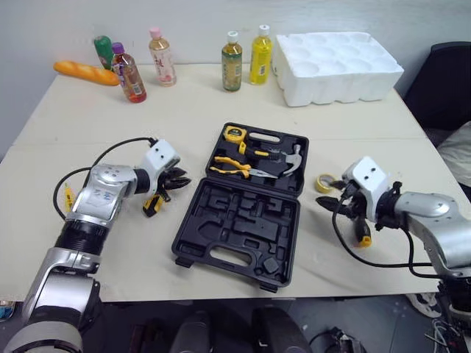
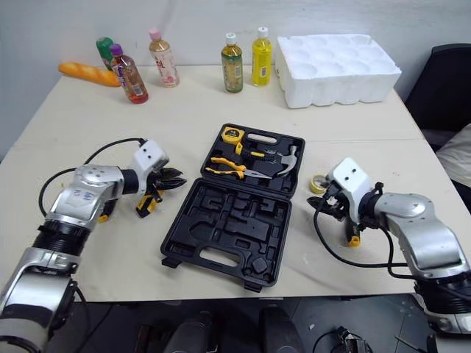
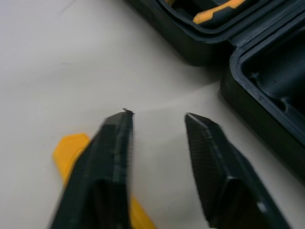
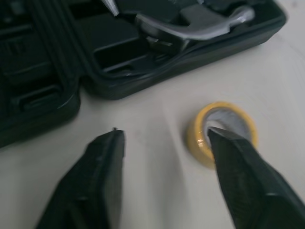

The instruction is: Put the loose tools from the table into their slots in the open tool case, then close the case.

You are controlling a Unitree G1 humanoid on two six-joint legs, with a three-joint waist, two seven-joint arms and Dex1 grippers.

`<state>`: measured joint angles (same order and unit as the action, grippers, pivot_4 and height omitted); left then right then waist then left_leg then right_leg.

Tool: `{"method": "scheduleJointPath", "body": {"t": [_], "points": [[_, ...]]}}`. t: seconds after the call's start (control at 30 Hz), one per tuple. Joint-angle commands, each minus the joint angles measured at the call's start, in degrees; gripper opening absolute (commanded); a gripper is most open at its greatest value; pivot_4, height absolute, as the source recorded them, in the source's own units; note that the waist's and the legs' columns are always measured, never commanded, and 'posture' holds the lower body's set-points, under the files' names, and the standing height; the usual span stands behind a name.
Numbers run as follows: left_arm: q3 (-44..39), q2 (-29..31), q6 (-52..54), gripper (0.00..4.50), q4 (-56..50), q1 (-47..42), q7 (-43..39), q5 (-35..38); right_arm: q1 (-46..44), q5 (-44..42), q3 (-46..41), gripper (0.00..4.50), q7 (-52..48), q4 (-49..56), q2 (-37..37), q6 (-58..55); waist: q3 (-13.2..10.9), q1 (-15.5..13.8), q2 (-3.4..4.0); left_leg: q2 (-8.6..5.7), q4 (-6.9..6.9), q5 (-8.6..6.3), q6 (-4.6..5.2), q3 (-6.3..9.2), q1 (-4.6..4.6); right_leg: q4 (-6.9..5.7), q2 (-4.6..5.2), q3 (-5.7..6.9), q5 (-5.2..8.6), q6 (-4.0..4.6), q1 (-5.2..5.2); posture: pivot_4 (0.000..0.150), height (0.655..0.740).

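While the tool case [image 1: 243,213] at frame centre lies open and part-filled, left hand [image 1: 179,180] and right hand [image 1: 330,204] gape empty, with a yellow-handled tool [image 1: 152,205] and tape roll [image 1: 324,183] loose on the counter [image 1: 199,103].

A plain light wall [image 1: 191,18] rises just behind the pale table [image 1: 221,95]. Beside the table's right end sits what may be a dark chair [image 1: 441,81].
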<state>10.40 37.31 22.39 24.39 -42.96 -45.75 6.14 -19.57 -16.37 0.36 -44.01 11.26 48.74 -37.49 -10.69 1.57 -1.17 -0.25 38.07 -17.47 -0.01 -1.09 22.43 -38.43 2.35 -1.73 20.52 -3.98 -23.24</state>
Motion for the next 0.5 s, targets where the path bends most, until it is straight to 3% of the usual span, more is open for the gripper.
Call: {"method": "scheduleJointPath", "body": {"t": [0.03, 0.1, 0.5], "points": [[-0.18, -2.11, -3.75, 0.0, 4.3, -3.42, -0.45, -1.66, 0.03, 3.24, 2.02, 0.87, 0.19, 0.59, 0.23, 2.54, 0.01, -0.12, -0.02, 0.0, 0.05, 0.0, 0.0, -0.01, 0.13, -0.08, 0.0, -0.01, 0.0, -0.01, -0.12, 0.15, 0.74], [0.15, -4.17, -4.61, 0.0, 6.68, -5.04, -0.2, -2.54, -0.36, 4.02, 3.67, 0.07, 0.42, 0.61, -1.18, 2.7, 0.02, -0.2, -0.04, -0.01, 0.15, 0.0, 0.0, -0.01, 0.22, -0.16, 0.01, 0.0, 0.0, -0.01, -0.23, 0.15, 0.74], [0.99, -8.62, -3.05, 0.0, 6.11, -6.14, -4.5, -3.33, -4.91, 4.29, 5.98, 0.07, 0.92, -2.16, -7.86, 2.34, 0.04, -0.12, -0.07, -0.01, 0.21, 0.02, -0.03, -0.03, 0.29, -0.34, -0.01, -0.03, -0.01, -0.01, -0.38, 0.15, 0.74]]}}
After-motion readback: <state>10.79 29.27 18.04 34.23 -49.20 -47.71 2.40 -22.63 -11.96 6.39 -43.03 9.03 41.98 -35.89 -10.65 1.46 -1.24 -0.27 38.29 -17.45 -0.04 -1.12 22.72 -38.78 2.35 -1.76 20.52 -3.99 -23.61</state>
